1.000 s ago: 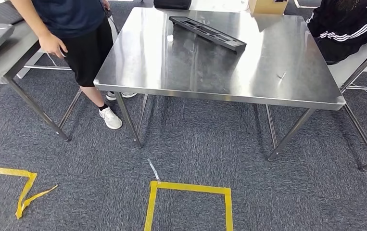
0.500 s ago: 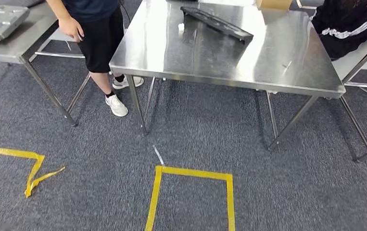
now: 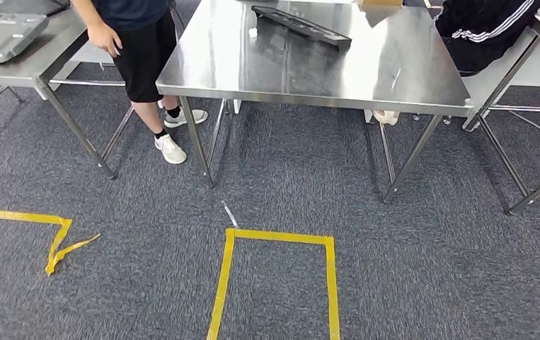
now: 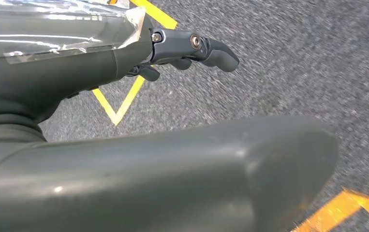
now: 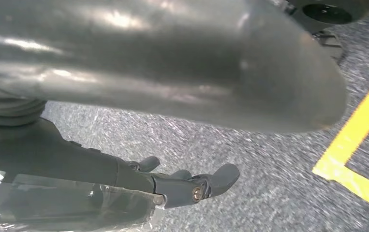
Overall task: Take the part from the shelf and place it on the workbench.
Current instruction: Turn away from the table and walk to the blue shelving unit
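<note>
Both hands are being held over the grey carpet (image 3: pixel 408 283), with nothing in them. The left hand (image 4: pixel 124 96) is being shown with fingers (image 4: pixel 206 48) extended and apart; the right hand (image 5: pixel 139 121) is likewise being shown with fingers (image 5: pixel 206 183) extended and apart. Nearest the steel workbench (image 3: pixel 309 71), yellow floor tape (image 3: pixel 274 241) is being seen marking a square outline on the carpet in front of it. The black elongated part (image 3: pixel 300 25) is lying flat on the workbench's far half, beside a small white object (image 3: pixel 253 32). A standing person (image 3: pixel 129 42) is positioned at the workbench's left side, a seated person (image 3: pixel 486 32) at its far right corner.
</note>
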Tool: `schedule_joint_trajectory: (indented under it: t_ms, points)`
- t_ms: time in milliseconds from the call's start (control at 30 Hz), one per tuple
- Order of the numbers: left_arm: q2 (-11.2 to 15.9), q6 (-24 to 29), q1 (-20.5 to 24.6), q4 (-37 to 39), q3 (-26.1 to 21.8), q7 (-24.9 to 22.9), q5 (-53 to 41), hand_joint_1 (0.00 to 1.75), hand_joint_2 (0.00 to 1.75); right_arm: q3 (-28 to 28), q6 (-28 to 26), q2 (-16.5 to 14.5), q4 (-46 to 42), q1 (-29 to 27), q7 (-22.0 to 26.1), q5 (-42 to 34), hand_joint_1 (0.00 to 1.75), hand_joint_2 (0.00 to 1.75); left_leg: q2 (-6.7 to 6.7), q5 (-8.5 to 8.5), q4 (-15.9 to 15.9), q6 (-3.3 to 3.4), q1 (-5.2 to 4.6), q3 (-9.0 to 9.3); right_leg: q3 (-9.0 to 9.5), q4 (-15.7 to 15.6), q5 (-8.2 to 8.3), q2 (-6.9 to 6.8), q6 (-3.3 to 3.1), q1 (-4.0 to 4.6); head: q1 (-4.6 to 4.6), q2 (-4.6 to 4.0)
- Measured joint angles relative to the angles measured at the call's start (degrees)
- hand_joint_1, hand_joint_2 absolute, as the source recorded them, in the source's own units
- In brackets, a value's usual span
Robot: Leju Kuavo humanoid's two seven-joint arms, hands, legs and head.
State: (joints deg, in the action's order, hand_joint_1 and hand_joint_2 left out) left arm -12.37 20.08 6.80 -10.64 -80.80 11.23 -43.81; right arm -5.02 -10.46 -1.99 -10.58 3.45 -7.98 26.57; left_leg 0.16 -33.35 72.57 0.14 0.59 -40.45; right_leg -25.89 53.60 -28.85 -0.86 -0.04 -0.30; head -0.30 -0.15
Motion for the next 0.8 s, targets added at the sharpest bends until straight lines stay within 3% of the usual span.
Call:
schedule_joint_trajectory:
  t_ms: [67, 100, 133, 200, 233, 300, 333, 400, 467, 500, 533, 567, 600, 633, 667, 733, 800]
  points:
    - [0.02, -0.08, 0.02, 0.00, 0.08, 0.00, -0.13, 0.00, 0.00, 0.01, -0.07, -0.04, 0.00, 0.00, -0.01, -0.07, 0.00, 0.00, -0.05, 2.58, 2.10, -0.14, 0.23, 1.74, -2.24, 0.88, 1.21, -0.13, 0.31, 0.06, -0.03, 0.00]
    - [0.02, -0.10, 0.04, 0.00, 0.12, 0.01, -0.20, 0.00, 0.00, 0.02, -0.10, -0.04, 0.00, 0.00, -0.02, -0.09, 0.00, 0.00, -0.05, 4.17, 0.21, -0.18, 0.40, 4.00, -3.41, 1.55, 1.67, -0.12, 0.57, 0.02, -0.05, 0.00]
    - [0.01, -0.12, 0.09, 0.00, 0.16, 0.01, -0.25, 0.00, 0.00, 0.03, -0.14, -0.03, 0.00, -0.01, -0.03, -0.10, 0.00, 0.00, -0.13, 4.68, -3.43, -0.23, 0.55, 7.20, -4.53, 2.34, 2.02, -0.09, 0.87, 0.05, -0.08, 0.00]
    - [-0.01, -0.14, 0.22, 0.01, 0.22, 0.02, -0.34, 0.00, 0.00, 0.06, -0.21, -0.05, 0.00, 0.00, -0.05, -0.10, 0.00, 0.00, -0.42, 3.17, -11.24, -0.06, 0.53, 12.78, -6.32, 3.73, 2.69, -0.08, 1.67, 0.17, -0.06, 0.00]
    - [-0.02, -0.14, 0.28, 0.01, 0.23, 0.03, -0.37, 0.00, 0.00, 0.09, -0.26, -0.05, 0.00, 0.03, -0.06, -0.10, 0.00, 0.00, -0.56, 2.19, -13.57, 0.09, 0.34, 14.11, -6.94, 4.13, 3.13, -0.10, 2.09, 0.21, -0.09, 0.00]
    - [0.00, -0.13, 0.29, 0.02, 0.23, 0.05, -0.40, 0.00, 0.00, 0.21, -0.33, -0.11, 0.03, 0.07, -0.07, -0.10, 0.00, 0.00, -0.52, 2.05, -14.86, 0.76, 0.16, 13.55, -7.98, 4.44, 4.02, -0.10, 2.95, 0.15, -0.06, 0.00]
    - [0.01, -0.10, 0.28, 0.01, 0.23, 0.05, -0.42, 0.00, 0.00, 0.31, -0.37, -0.13, 0.07, 0.04, -0.07, -0.11, 0.00, 0.00, -0.41, 2.47, -15.08, 1.30, 0.15, 12.83, -8.64, 4.88, 3.63, -0.01, 3.10, 0.08, -0.05, 0.00]
    - [0.03, -0.07, 0.25, 0.01, 0.23, 0.05, -0.43, 0.00, 0.00, 0.52, -0.47, -0.22, 0.14, -0.10, -0.07, -0.12, 0.00, 0.00, -0.14, 3.90, -15.34, 2.61, 0.20, 10.99, -10.35, 8.26, -0.11, 0.20, 2.60, -0.02, 0.11, 0.00]
    - [0.04, -0.07, 0.24, 0.00, 0.23, 0.06, -0.44, 0.00, 0.00, 0.72, -0.54, -0.29, 0.15, -0.20, -0.07, -0.11, 0.00, 0.00, 0.03, 5.48, -15.31, 3.09, -0.05, 9.10, -11.99, 14.85, -5.06, 0.40, 2.00, -0.10, 0.22, 0.00]
    - [0.04, -0.08, 0.24, 0.00, 0.23, 0.07, -0.44, 0.00, 0.00, 0.80, -0.57, -0.28, 0.15, -0.22, -0.07, -0.10, 0.00, 0.00, 0.14, 6.29, -15.28, 3.08, -0.14, 8.09, -12.29, 17.99, -6.15, 0.47, 2.21, -0.10, 0.21, 0.00]
    - [0.04, -0.10, 0.24, 0.00, 0.23, 0.08, -0.45, 0.00, 0.00, 0.85, -0.61, -0.27, 0.15, -0.20, -0.07, -0.08, 0.00, 0.00, 0.26, 7.14, -15.24, 3.03, -0.20, 7.12, -11.94, 20.00, -5.94, 0.52, 2.75, -0.10, 0.22, 0.00]
    - [0.04, -0.12, 0.24, 0.00, 0.23, 0.09, -0.45, 0.00, 0.00, 0.88, -0.65, -0.25, 0.15, -0.20, -0.07, -0.04, 0.00, 0.00, 0.38, 7.98, -15.20, 2.94, -0.21, 6.12, -10.80, 20.36, -4.70, 0.55, 3.48, -0.14, 0.21, 0.00]
    - [0.02, -0.16, 0.24, 0.00, 0.23, 0.11, -0.46, 0.00, 0.00, 0.89, -0.70, -0.24, 0.15, -0.20, -0.07, 0.02, 0.00, 0.00, 0.46, 8.81, -15.15, 2.79, -0.21, 5.17, -8.77, 18.80, -3.07, 0.57, 4.16, -0.19, 0.21, 0.00]
    - [0.01, -0.22, 0.24, 0.00, 0.24, 0.23, -0.50, 0.00, 0.00, 0.89, -0.77, -0.23, 0.15, -0.16, -0.07, 0.10, 0.00, 0.00, 0.47, 9.63, -15.06, 2.55, -0.24, 4.33, -5.50, 15.03, -2.07, 0.59, 4.48, -0.27, 0.22, 0.00]
    - [-0.02, -0.26, 0.25, 0.01, 0.25, 0.42, -0.58, 0.00, 0.00, 0.89, -0.85, -0.22, 0.14, -0.08, -0.07, 0.18, 0.00, 0.00, 0.44, 10.31, -14.97, 2.27, -0.31, 3.59, -1.70, 9.95, -2.11, 0.60, 4.38, -0.21, 0.25, 0.00]
    - [-0.05, -0.26, 0.26, 0.01, 0.40, 0.82, -1.03, 0.00, 0.00, 0.90, -1.03, -0.21, 0.14, 0.11, -0.07, 0.32, 0.00, 0.00, 0.49, 11.55, -14.91, 1.56, -0.50, 2.87, 3.73, 1.58, -3.97, 0.67, 3.28, 0.10, 0.16, 0.00]
    - [-0.05, -0.18, 0.25, 0.01, 0.76, 0.95, -1.53, 0.00, 0.00, 0.91, -1.13, -0.23, 0.15, 0.10, -0.13, 0.40, 0.00, 0.00, 0.62, 12.64, -15.15, 0.83, -0.42, 2.74, 4.23, -0.29, -4.49, 0.69, 2.13, 0.16, 0.03, 0.00]
